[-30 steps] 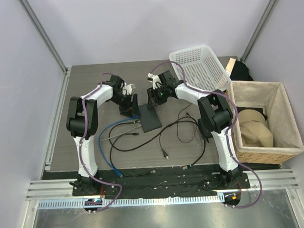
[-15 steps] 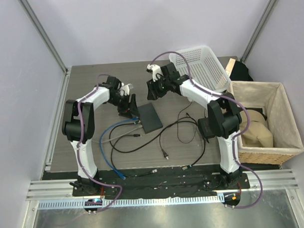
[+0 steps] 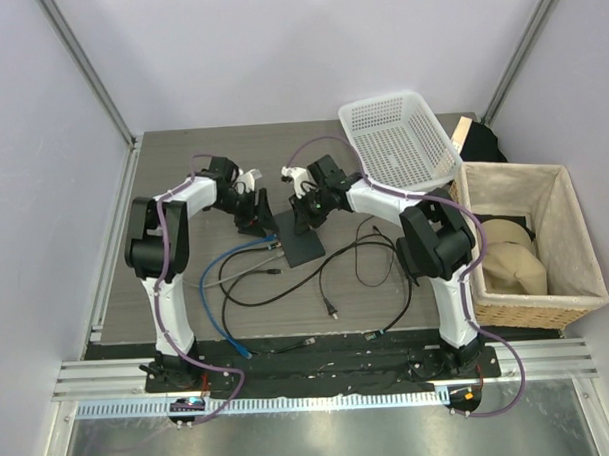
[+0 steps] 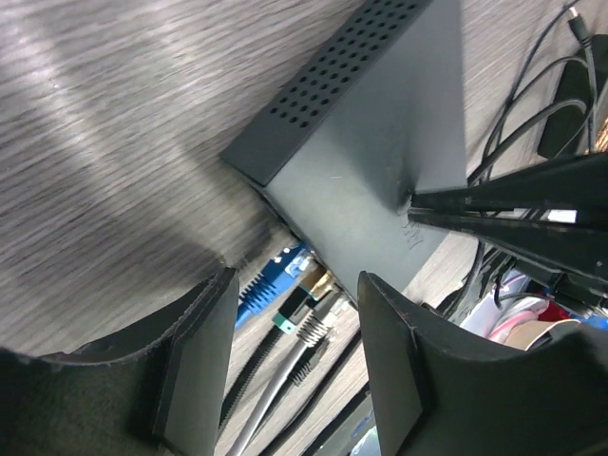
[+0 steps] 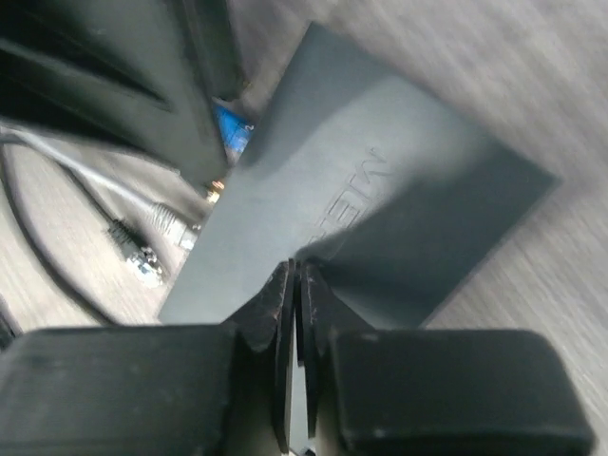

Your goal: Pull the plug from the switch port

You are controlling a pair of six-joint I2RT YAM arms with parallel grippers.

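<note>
1. The switch (image 3: pixel 301 238) lies flat on the table (image 3: pixel 182 152), about midway between the two arms. The ports are along its edge on the left arm's side, but that edge is in shadow, so the sockets themselves don't really show.
2. The left wrist view shows three plugs at that edge: a blue plug (image 4: pixel 269 282), a dark plug (image 4: pixel 293 309) with a teal tab, and a grey plug (image 4: pixel 318 330). The edge hides how deep each one sits.
3. The left gripper (image 4: pixel 296 277) is about half open with nothing in it. It hangs just off the port edge, and the plugs show in the gap between its fingers. I can't tell if it touches any of them.
4. The right gripper (image 5: pixel 293 275) has its fingers squeezed to a thin slit with nothing between them. The tips are down on the switch's top face.
5. The right wrist view is blurry. The blue and grey plugs and a dark one beside the grey peek out there, and the left gripper blocks the rest.
6. From above, both grippers cover the switch's far end.
</note>
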